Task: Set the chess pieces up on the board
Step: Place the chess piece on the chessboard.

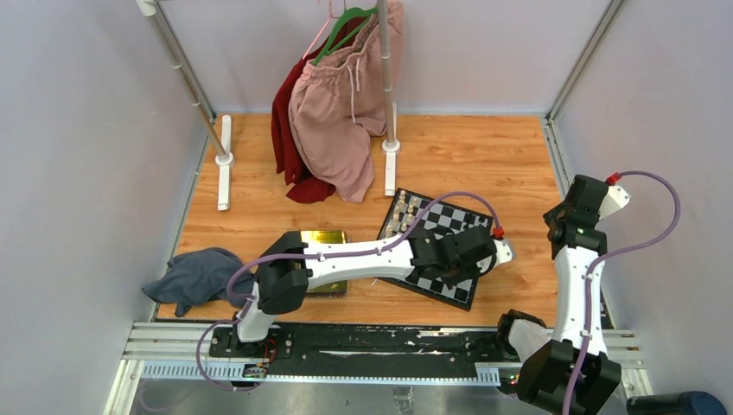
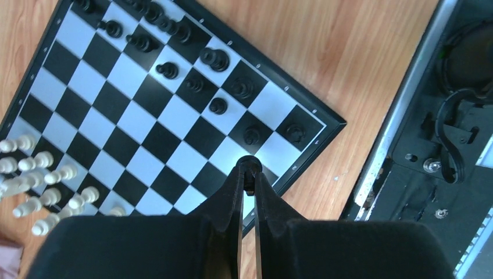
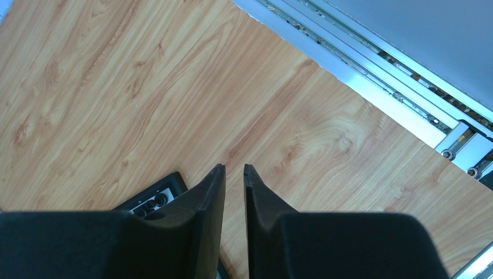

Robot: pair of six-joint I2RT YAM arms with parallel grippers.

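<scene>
— Where's the board (image 1: 449,216)?
— Centre-right in my top view, with my left arm (image 1: 354,259) lying across it. The left gripper (image 2: 249,174) pinches a black chess piece (image 2: 249,163). White pieces (image 2: 43,174) crowd the lower left. The right gripper (image 3: 234,171) is slightly parted and empty.

Checked board (image 2: 125,122) lies flat, skewed. Black chess pieces (image 2: 214,58) upright, two ragged rows along one edge; one held above corner.

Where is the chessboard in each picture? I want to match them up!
Top external: chessboard middle-right, under the left arm.
Left wrist: fills the upper left, ahead of the left claw pinching a black chess piece.
Right wrist: cannot tell; only a dark corner shows at bottom left.
Shared landmark: the wooden tabletop.
</scene>
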